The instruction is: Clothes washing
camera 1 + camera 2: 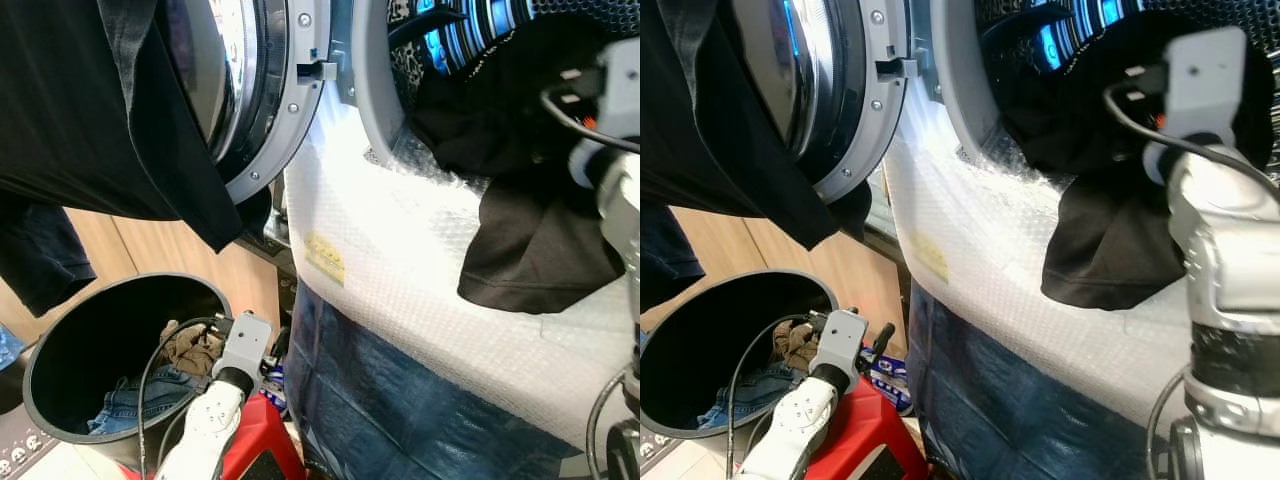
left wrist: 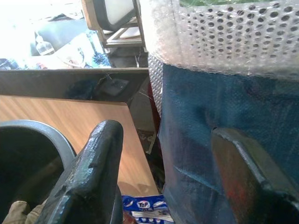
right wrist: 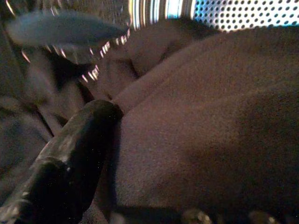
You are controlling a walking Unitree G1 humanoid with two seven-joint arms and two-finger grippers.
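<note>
My right claw is in the washer drum mouth, pressed on the black garment; grip state unclear. Half the garment droops over the drum's front rim. Soft, light, floppy: pinch a bunched fold. Left claw hangs released beside the bin.

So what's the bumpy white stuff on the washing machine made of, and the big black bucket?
The white wrap looks like plastic bubble wrap: rows of small shiny bubbles show on it. The black bucket seems to be smooth hard plastic, with a dull grey sheen along its rim. The black garment hanging from the drum looks like soft matte knit cloth, probably cotton.
</note>
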